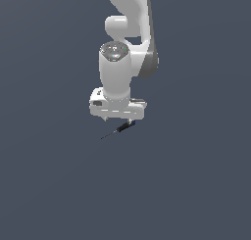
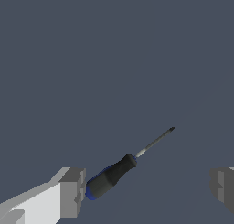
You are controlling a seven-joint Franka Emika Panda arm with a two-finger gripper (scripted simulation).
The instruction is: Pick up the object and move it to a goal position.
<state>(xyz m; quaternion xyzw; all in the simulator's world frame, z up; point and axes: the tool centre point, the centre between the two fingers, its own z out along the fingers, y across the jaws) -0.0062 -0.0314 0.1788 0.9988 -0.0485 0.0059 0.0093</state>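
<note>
The object (image 2: 112,176) is a small screwdriver-like tool with a black handle, a bluish end and a thin shaft. It lies on the dark grey surface. In the exterior view the object (image 1: 119,130) sits just under the white hand. My gripper (image 2: 147,189) is open, its jaws far apart. One finger (image 2: 72,192) stands right beside the handle's bluish end; whether it touches is unclear. The other finger (image 2: 223,185) is well clear of the tool. In the exterior view my gripper (image 1: 117,120) hangs low over the handle, and the shaft points toward the exterior view's left.
The plain dark grey surface (image 1: 196,185) fills both views. The white arm (image 1: 128,18) rises behind the hand. No other object shows.
</note>
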